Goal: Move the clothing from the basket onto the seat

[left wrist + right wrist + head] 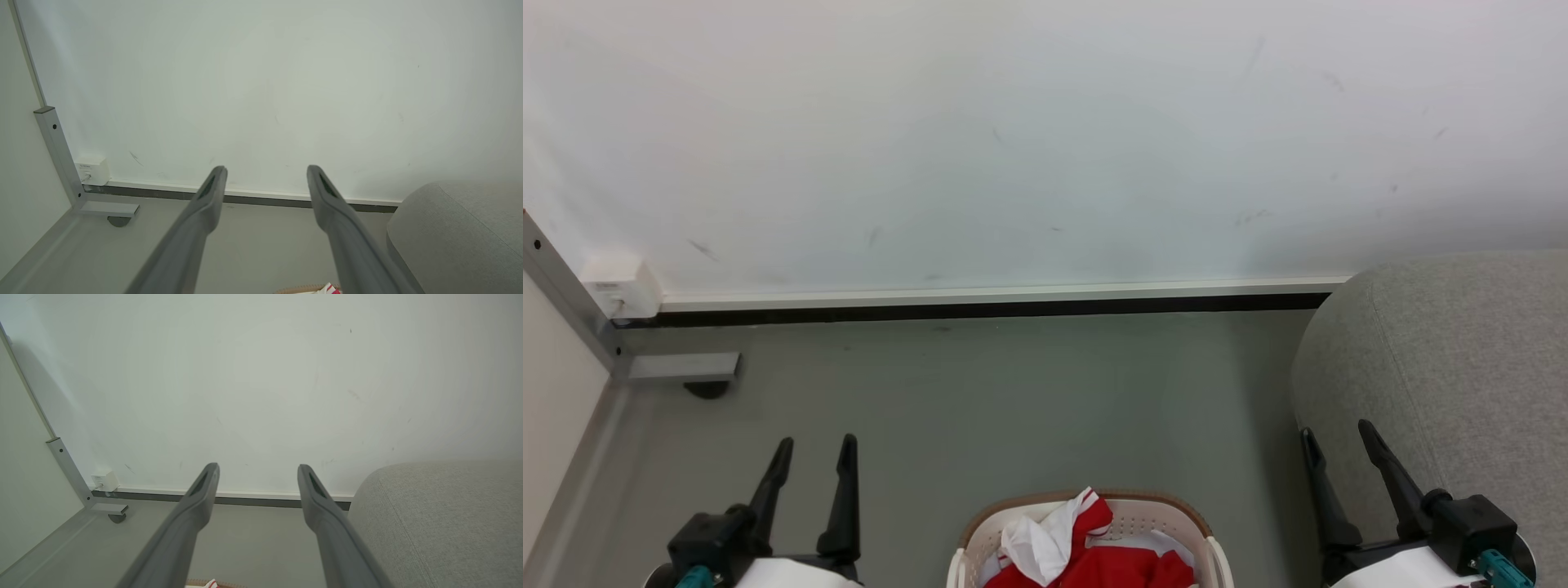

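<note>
Clothing [1094, 563] lies inside the basket [1168, 508], heaped up to its far side. It is red fabric with white panels and a white-striped edge that rises just above the rim. The number of garments in the heap cannot be told. The bottom edge of the head view cuts off the basket, so only its far half shows: a cream perforated wall under a brown rim.

Item count:
- Basket: one, on the floor [1013, 392], centred between the two arms.
- Seat [1462, 367]: one, light grey, to the right of the basket and apart from it. No clothing lies on the part in view.
- Grippers: two, each with two dark fingers.

Left gripper [818, 441]: released, jaws spread wide, nothing between them. It hangs over bare floor to the left of the basket, clear of the rim. In the left wrist view its fingers [212, 192] point toward the wall [1013, 122], and a sliver of rim and red-white fabric shows at the bottom edge.

Right gripper [1335, 427]: released, jaws spread wide, nothing between them. It hangs in front of the seat's rounded corner, to the right of the basket. Whether it touches the upholstery cannot be told.

Background: one metal post [564, 294] with a foot bar and one caster [707, 389] stands at the far left, with one small white box [621, 290] on the wall beside it.
</note>
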Robot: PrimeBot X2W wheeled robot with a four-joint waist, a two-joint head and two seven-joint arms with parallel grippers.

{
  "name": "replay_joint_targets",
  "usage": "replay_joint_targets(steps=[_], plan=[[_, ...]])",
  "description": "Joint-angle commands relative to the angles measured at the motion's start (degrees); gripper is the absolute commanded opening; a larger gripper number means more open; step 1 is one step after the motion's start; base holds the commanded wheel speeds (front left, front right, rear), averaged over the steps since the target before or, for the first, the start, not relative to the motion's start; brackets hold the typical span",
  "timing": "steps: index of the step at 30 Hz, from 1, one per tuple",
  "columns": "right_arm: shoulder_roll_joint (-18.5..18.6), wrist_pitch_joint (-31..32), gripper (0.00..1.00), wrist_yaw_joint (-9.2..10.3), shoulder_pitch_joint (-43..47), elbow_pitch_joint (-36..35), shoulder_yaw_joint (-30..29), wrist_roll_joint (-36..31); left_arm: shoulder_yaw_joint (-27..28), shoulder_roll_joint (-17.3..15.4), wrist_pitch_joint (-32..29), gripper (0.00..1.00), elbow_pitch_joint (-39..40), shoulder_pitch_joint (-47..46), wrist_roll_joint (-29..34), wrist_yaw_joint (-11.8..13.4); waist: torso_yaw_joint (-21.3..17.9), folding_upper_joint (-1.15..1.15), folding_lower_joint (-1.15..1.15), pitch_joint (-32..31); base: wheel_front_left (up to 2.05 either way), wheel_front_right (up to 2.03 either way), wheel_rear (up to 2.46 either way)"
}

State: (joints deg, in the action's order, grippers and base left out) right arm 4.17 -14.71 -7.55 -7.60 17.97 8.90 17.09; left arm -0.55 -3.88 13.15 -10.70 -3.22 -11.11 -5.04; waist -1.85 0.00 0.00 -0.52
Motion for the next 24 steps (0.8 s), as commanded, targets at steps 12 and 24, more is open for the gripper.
replay_joint_targets(steps=[12, 24], plan=[[-1.04, -0.43, 1.00, 0.11, -0.59, -1.15, -0.51, -5.37, 0.61, 0.42, 1.66, 1.00, -1.10, -0.42, 4.53, -1.45, -0.22, 0.00, 0.00, 0.01, 0.00, 0.00, 0.00], [-1.40, -0.49, 1.00, 0.12, -0.36, -0.86, -0.50, -5.96, 0.85, 0.71, 2.03, 1.00, -1.84, -0.72, 5.90, -2.19, -0.01, 0.00, 0.00, 0.16, 0.00, 0.00, 0.00]])
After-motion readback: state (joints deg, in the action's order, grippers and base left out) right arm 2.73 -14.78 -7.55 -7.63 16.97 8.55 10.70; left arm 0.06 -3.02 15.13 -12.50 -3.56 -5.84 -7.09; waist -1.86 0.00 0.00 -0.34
